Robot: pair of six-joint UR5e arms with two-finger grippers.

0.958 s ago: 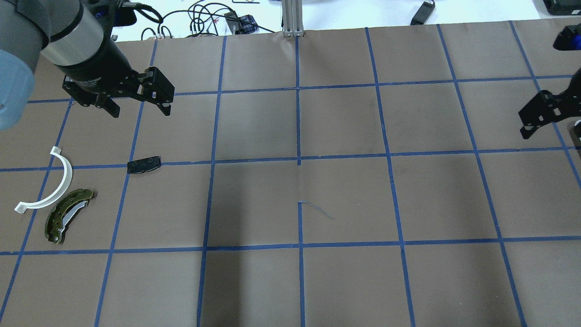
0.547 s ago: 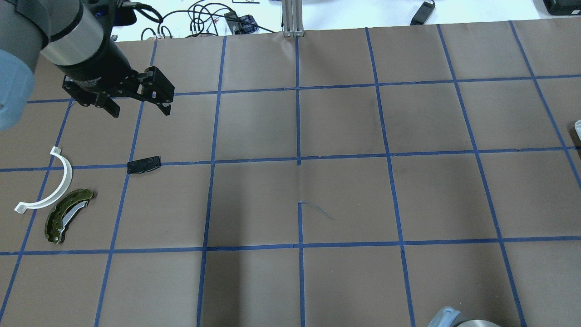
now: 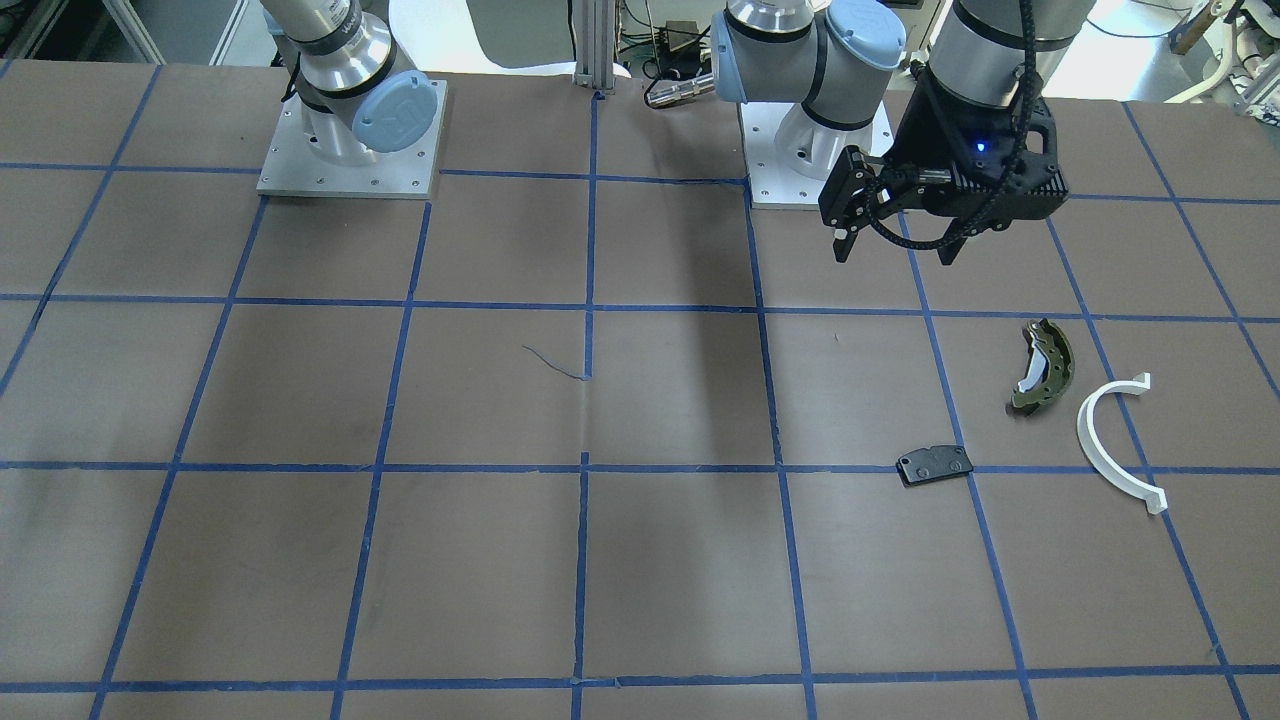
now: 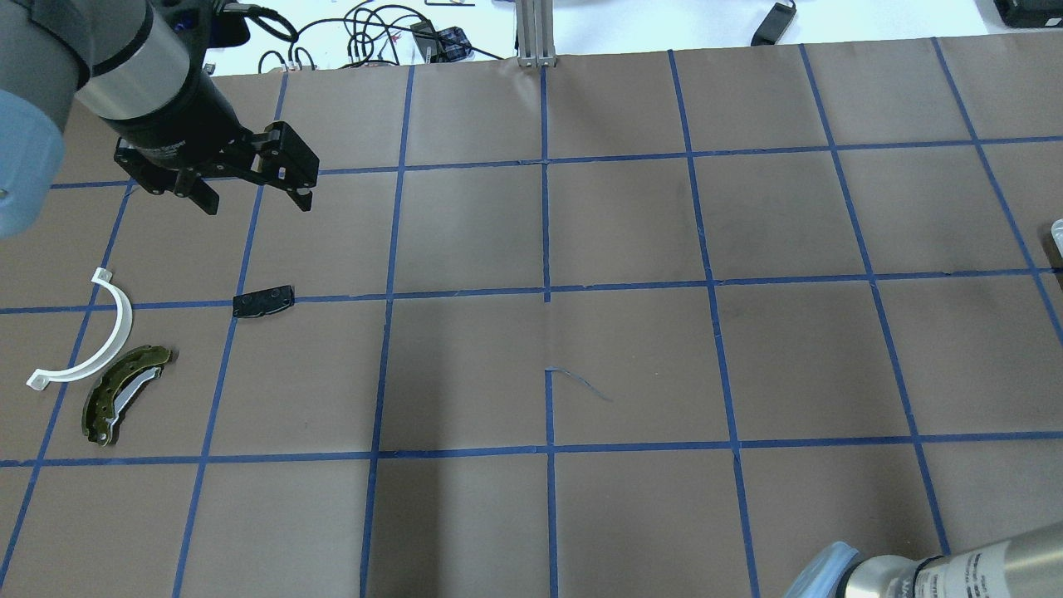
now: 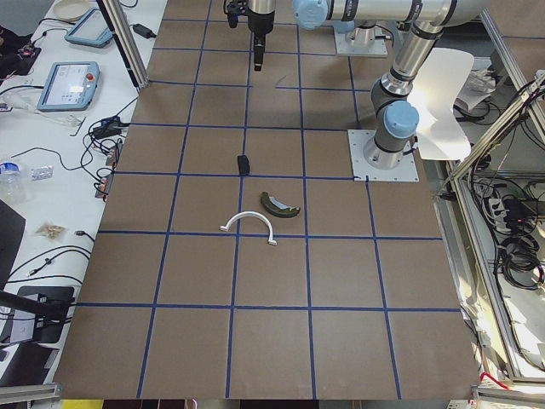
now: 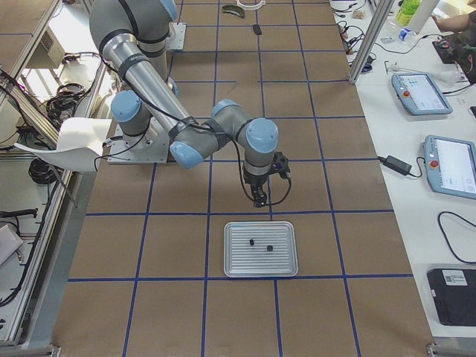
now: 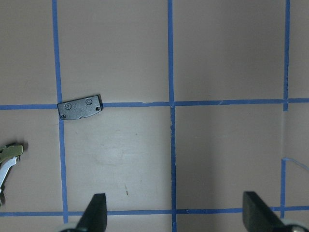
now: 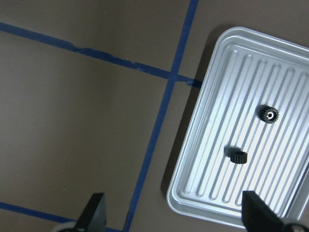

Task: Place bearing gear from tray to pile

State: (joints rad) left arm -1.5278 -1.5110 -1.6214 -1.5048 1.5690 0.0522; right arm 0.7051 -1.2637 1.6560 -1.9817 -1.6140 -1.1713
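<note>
The silver ribbed tray [image 8: 198, 159] holds two small black gears; one [image 8: 269, 114] shows a silvery centre, the other [image 8: 236, 156] lies on its side. The tray also shows in the right side view [image 6: 238, 264]. My right gripper [image 8: 175, 217] is open and empty, hovering beside the tray's edge [image 6: 260, 197]. The pile is an olive-green brake shoe [image 4: 124, 394], a white arc [image 4: 124, 320] and a black plate [image 4: 263, 301]. My left gripper [image 4: 253, 198] is open and empty, above and beyond the plate [image 7: 80, 107].
Brown paper with a blue tape grid covers the table [image 4: 631, 349]. Cables lie past its far edge [image 4: 374, 37]. My right arm's elbow [image 4: 913, 573] shows at the overhead view's bottom right. Tablets and cables lie on the side bench [image 6: 439, 160].
My right gripper has left the right edge of the overhead view, and the right arm's elbow has come in at the bottom right. The left arm and the pile have not moved.
</note>
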